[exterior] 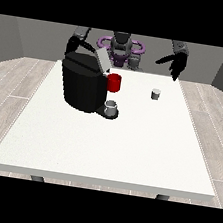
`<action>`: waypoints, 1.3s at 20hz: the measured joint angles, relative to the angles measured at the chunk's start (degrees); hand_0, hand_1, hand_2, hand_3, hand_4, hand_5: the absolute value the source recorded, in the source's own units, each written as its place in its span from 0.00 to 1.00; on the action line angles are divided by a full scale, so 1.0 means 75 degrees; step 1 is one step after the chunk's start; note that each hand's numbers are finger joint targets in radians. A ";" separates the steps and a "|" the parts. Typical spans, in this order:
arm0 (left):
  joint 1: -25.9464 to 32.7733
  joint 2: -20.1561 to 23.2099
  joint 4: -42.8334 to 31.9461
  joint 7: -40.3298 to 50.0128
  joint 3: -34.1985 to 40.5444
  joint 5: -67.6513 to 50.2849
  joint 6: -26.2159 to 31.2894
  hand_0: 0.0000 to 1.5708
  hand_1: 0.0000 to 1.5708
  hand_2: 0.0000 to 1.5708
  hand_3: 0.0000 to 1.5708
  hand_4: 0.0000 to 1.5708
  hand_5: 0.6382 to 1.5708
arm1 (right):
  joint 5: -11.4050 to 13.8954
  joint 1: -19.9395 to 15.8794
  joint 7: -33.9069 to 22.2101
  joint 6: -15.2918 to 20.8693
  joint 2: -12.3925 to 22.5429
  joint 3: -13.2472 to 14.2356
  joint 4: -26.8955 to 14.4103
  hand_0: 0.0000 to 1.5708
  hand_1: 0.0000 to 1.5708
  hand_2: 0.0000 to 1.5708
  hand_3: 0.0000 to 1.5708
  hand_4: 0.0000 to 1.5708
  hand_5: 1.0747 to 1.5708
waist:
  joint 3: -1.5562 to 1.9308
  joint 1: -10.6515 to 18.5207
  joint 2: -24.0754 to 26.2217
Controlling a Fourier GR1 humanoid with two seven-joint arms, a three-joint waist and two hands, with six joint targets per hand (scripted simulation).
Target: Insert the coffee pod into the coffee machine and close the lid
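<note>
A black coffee machine (83, 85) stands on the white table (108, 143) at the view's left, its grey lid (102, 58) tilted up and open. A small grey cup (112, 107) sits on its drip base. The coffee pod (156, 94), small and light grey, stands upright on the table right of the centre. The hand at the view's right (177, 65) hangs above the table's far edge, behind and a little right of the pod, fingers relaxed and holding nothing. The hand at the view's left is partly hidden behind the machine.
The machine's red pod holder juts from its right side, above the grey cup. The table's front half lies bare towards the camera. Wooden floor surrounds the table.
</note>
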State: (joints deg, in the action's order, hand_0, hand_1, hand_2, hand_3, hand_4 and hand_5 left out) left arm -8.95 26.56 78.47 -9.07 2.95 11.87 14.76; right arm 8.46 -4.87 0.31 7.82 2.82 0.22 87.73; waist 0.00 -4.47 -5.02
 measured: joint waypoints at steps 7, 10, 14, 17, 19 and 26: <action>-0.0820 0.0368 -0.1094 -0.0039 -0.0077 0.0788 0.0078 0.00 0.00 0.00 0.00 0.00 1.00 | 0.0245 -0.0458 -0.0159 0.0278 -0.0190 -0.0278 -0.0225 0.00 0.00 0.00 0.00 0.00 1.00 | -0.0003 -0.0251 -0.0598; -0.1176 0.0360 -0.1559 0.0033 -0.0112 0.1065 0.0070 0.00 0.00 0.00 0.00 0.00 1.00 | 0.0078 -0.0626 -0.0100 0.0156 -0.0217 -0.0215 -0.0410 0.00 0.00 0.00 0.00 0.00 1.00 | -0.0001 -0.0357 -0.0769; -0.1494 0.0309 -0.2287 -0.0262 -0.0228 0.1612 -0.0206 0.00 0.00 0.19 0.00 0.00 1.00 | 0.0093 -0.0787 -0.0034 0.0184 -0.0244 -0.0299 -0.0618 0.00 0.00 0.00 0.00 0.00 1.00 | -0.0003 -0.0390 -0.0964; -0.1675 0.0092 -0.2665 -0.0382 -0.0378 0.2040 -0.0521 0.31 0.31 0.46 0.31 0.00 1.00 | 0.0078 -0.0989 -0.0046 0.0170 -0.0242 -0.0220 -0.0915 0.00 0.00 0.00 0.00 0.00 1.00 | -0.0002 -0.0286 -0.0924; -0.1773 0.0034 -0.2899 -0.0517 -0.0402 0.2265 -0.0668 0.60 0.60 0.62 0.42 0.00 1.00 | 0.0060 -0.0994 -0.0015 0.0165 -0.0216 -0.0137 -0.1148 0.00 0.00 0.00 0.00 0.00 1.00 | -0.0002 -0.0227 -0.0839; -0.2136 -0.0121 -0.3642 -0.0945 -0.0594 0.3240 -0.1726 0.60 0.60 0.66 0.55 0.27 1.00 | 0.0135 -0.0971 0.0048 0.0129 -0.0275 -0.0389 -0.1280 0.00 0.00 0.00 0.00 0.00 1.00 | -0.0003 -0.0412 -0.0838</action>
State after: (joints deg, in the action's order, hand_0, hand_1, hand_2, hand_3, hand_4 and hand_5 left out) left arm -24.97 25.65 51.15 -16.16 -1.51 36.17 1.81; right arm 9.47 -12.15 0.67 8.78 0.76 -2.70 78.13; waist -0.02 -7.57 -11.30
